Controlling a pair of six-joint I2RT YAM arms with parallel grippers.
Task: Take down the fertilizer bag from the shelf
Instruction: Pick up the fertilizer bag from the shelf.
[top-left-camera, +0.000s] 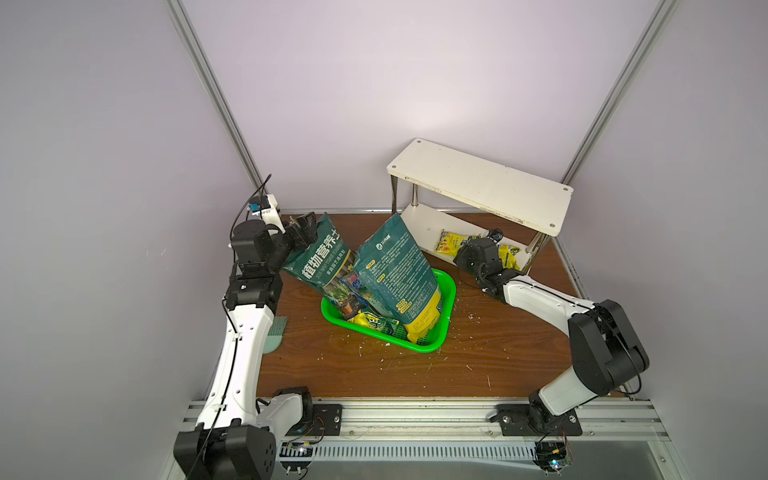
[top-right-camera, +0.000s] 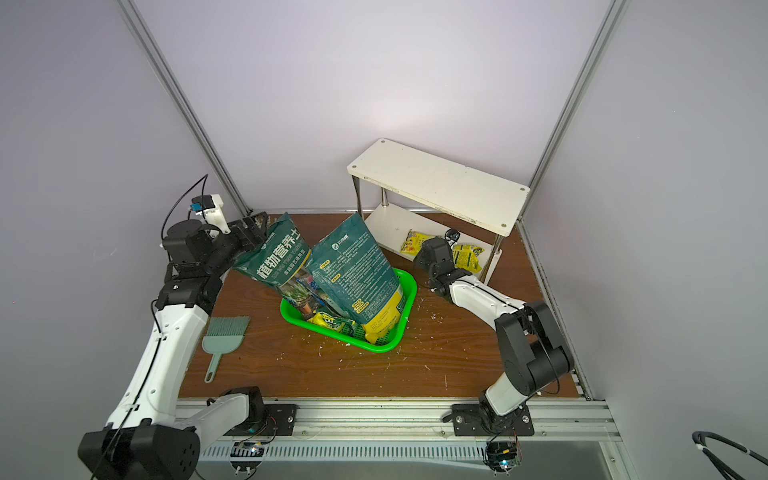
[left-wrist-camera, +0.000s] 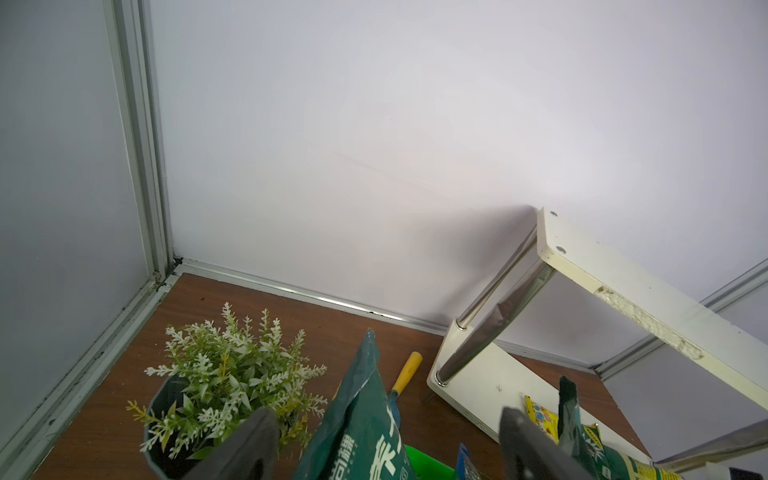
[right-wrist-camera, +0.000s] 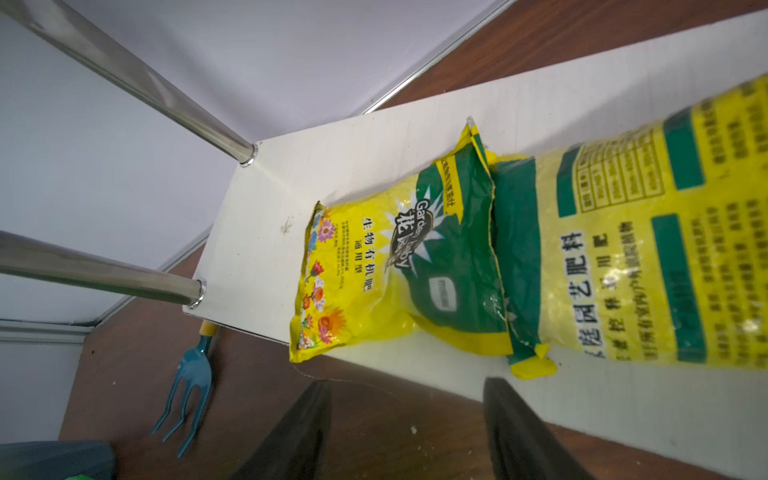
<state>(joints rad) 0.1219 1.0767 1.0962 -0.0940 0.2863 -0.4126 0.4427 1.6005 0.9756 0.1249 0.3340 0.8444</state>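
Right wrist view: right fingers spread and empty at the shelf edge, fertilizer bag beyond

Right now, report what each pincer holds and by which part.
Nothing. Left pincer straddles the dark green bag's top, open; right pincer, open, is short of the yellow bags.
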